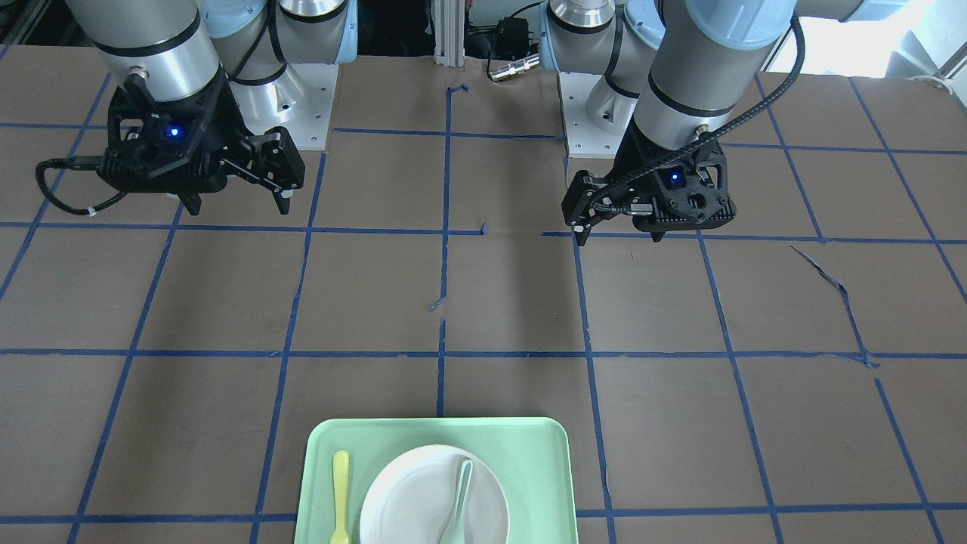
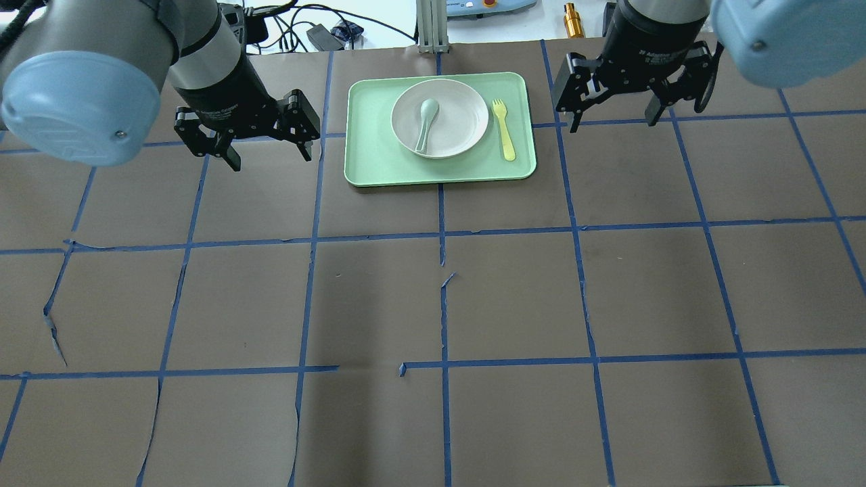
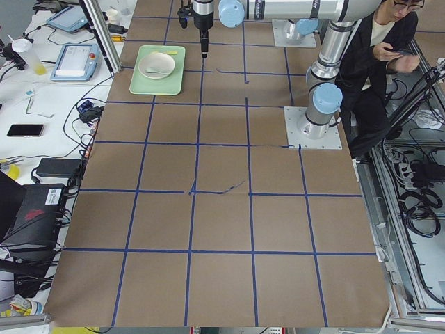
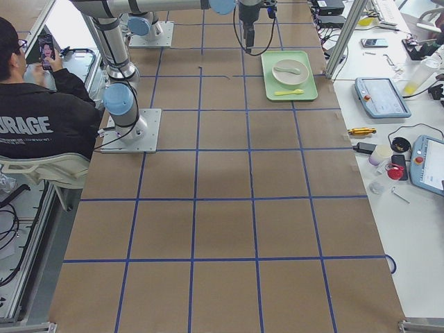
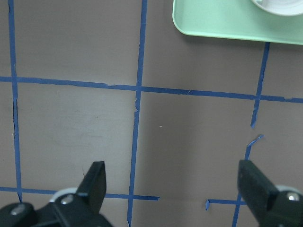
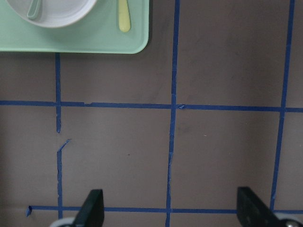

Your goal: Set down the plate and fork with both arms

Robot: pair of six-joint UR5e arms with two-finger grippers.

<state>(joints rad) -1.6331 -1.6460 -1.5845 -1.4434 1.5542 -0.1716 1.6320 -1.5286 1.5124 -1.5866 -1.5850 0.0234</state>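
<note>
The white plate (image 2: pixel 454 128) lies on a mint-green tray (image 2: pixel 379 162) at the far middle of the table. A grey-green spoon (image 2: pixel 426 122) rests in the plate. The yellow fork (image 2: pixel 504 132) lies on the tray to the right of the plate. My left gripper (image 2: pixel 270 159) is open and empty, above the table to the left of the tray. My right gripper (image 2: pixel 612 125) is open and empty, to the right of the tray. The right wrist view shows the plate (image 6: pixel 57 14) and the fork (image 6: pixel 124 16) at its top edge. The left wrist view shows the tray corner (image 5: pixel 227 23).
The table is brown with blue tape grid lines. A person (image 3: pixel 379 62) sits beside the robot base. Tablets, cables and small items lie on side benches beyond the table edge (image 4: pixel 378 97).
</note>
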